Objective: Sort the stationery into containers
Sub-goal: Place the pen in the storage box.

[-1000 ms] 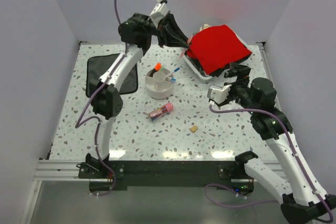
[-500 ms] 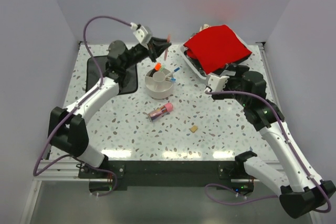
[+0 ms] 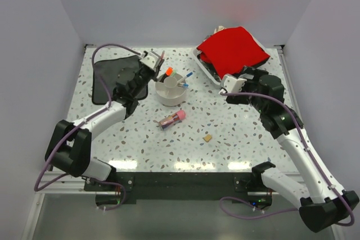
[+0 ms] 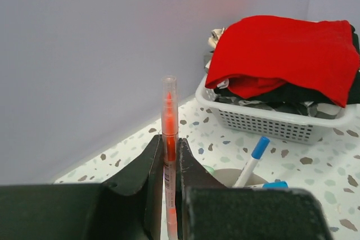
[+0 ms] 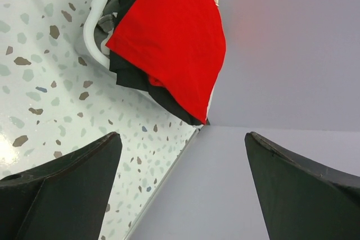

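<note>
The off-white divided bowl (image 3: 170, 95) stands mid-table. It holds an orange-and-black highlighter (image 3: 169, 71) and two blue-tipped pens (image 3: 186, 76) (image 4: 256, 156). My left gripper (image 3: 158, 63) (image 4: 169, 150) hovers just left of the bowl's rim (image 4: 224, 175), shut on a thin orange pen (image 4: 169, 113) that stands upright between the fingers. A fat pink-capped stick (image 3: 172, 119) and a tiny tan eraser (image 3: 208, 137) lie on the table in front of the bowl. My right gripper (image 3: 249, 73) (image 5: 181, 136) hangs open and empty by the tray.
A white basket tray (image 3: 206, 70) (image 4: 270, 119) piled with red cloth (image 3: 232, 50) (image 5: 171, 37) sits back right. A black cloth (image 3: 109, 77) lies back left. Walls close in the table on three sides.
My left arm swung down and left from near the tray to beside the bowl, still gripping the orange pen. The right gripper shifted slightly toward the tray.
</note>
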`<state>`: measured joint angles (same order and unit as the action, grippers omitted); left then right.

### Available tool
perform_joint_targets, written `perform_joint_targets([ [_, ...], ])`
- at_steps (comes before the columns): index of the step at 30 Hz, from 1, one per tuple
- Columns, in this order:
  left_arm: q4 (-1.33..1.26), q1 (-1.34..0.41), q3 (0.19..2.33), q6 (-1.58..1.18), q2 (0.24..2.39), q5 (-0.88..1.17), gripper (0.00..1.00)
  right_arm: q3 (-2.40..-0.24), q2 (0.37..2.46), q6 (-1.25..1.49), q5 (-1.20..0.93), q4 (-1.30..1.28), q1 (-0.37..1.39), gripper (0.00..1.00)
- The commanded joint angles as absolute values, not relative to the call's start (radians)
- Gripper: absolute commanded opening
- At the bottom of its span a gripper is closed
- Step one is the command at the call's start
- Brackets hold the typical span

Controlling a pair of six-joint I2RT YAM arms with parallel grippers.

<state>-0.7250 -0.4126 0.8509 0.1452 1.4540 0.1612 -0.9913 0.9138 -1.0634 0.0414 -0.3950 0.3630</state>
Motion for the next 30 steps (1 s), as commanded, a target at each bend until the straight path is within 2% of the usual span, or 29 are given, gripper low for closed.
perform_joint_targets([
  [1, -0.848, -0.405, 0.787, 0.178, 1.445, 0.094, 0.0, -1.014, 0.925, -1.032, 0.08, -0.365, 0.37, 0.94],
  [10, -0.94, -0.399, 0.727, 0.097, 1.508, 0.118, 0.0, -1.049, 0.933, -1.054, 0.107, -0.422, 0.368, 0.94],
  [23, -0.95, -0.379, 0.785, 0.025, 1.624, 0.212, 0.0, -1.052, 0.968, -1.045, 0.126, -0.43, 0.373, 0.94],
  [26, -0.939, -0.379, 0.787, 0.029, 1.621, 0.209, 0.15, -1.046, 0.976, -1.046, 0.124, -0.42, 0.374, 0.94],
  [27, -0.933, -0.379, 0.788, 0.031, 1.617, 0.206, 0.24, -1.043, 0.977, -1.046, 0.123, -0.417, 0.374, 0.94],
  [29, -0.893, -0.379, 0.799, 0.063, 1.594, 0.21, 0.32, -1.034, 0.977, -1.04, 0.117, -0.407, 0.374, 0.95],
  [30, -0.87, -0.379, 0.805, 0.083, 1.583, 0.224, 0.44, -1.031, 0.979, -1.037, 0.115, -0.402, 0.374, 0.95],
])
